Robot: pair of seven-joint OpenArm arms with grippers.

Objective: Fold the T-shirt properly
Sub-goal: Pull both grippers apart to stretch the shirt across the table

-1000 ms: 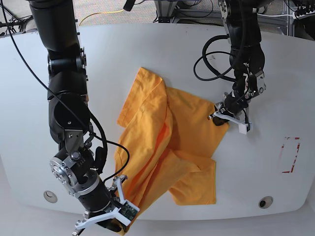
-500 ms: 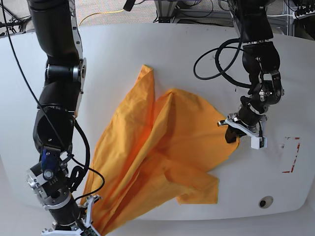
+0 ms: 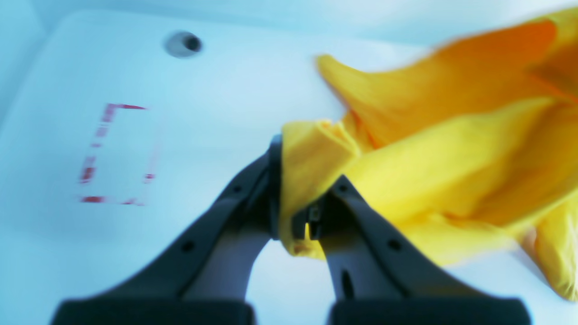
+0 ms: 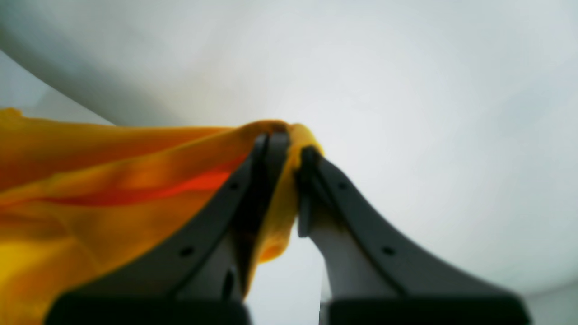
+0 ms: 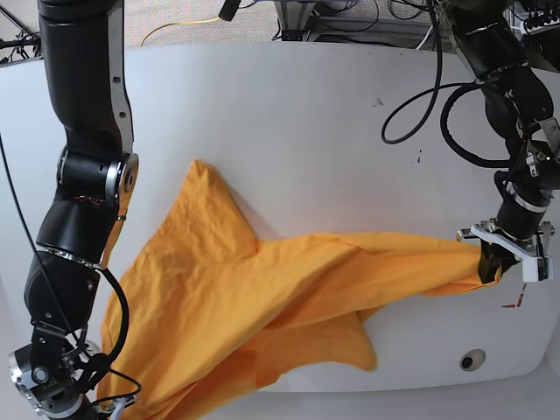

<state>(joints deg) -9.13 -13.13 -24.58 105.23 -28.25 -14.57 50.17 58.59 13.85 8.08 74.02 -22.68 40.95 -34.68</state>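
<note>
Left fingers: clamped on orange-yellow cotton T-shirt
Right fingers: clamped on opposite edge
Purpose: likely stretching it flat across white tabletop

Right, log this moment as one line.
left gripper: shut on T-shirt | right gripper: shut on T-shirt | cloth: stretched between the arms over white table | fold: not yet made

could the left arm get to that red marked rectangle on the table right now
Probably yes: the left end effector hangs right beside the red marking, with bare table between. But it is shut on the T-shirt, stretched taut.
</note>
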